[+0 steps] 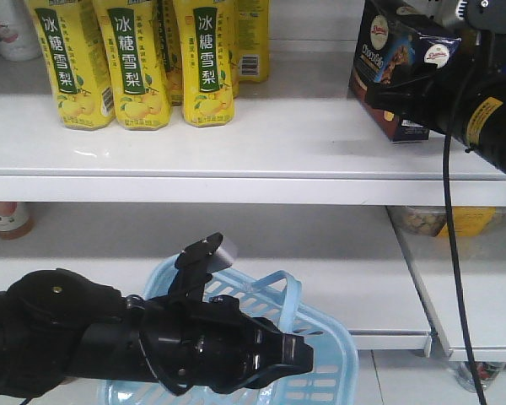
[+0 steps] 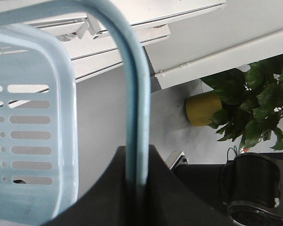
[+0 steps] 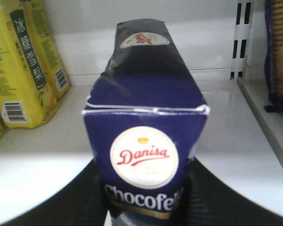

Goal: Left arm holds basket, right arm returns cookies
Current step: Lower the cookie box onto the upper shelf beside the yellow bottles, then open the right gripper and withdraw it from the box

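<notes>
Clamping the cookies (image 3: pixel 144 155) above the white shelf (image 1: pixel 261 143), the right gripper (image 3: pixel 144 207) works while the left gripper (image 2: pixel 137 188) (jaws closed) grips the basket (image 2: pixel 33 141) handle.

- The cookies (image 3: pixel 144 141) come in a dark navy cardboard box with a slightly glossy printed skin; the top flap is creased, showing a pale paper edge along the fold.
- The basket (image 1: pixel 329 371) is light blue plastic, smooth and faintly shiny, with slotted walls.
- The shelf (image 1: pixel 261 139) is white painted metal, glossy enough to mirror the yellow cartons (image 1: pixel 135 59).
- Those cartons have a shiny printed surface.
- The left arm (image 1: pixel 110 337) has a black housing, smooth with a dull sheen.
- The right arm (image 1: pixel 489 118) is matt black, with a yellow sticker.
</notes>
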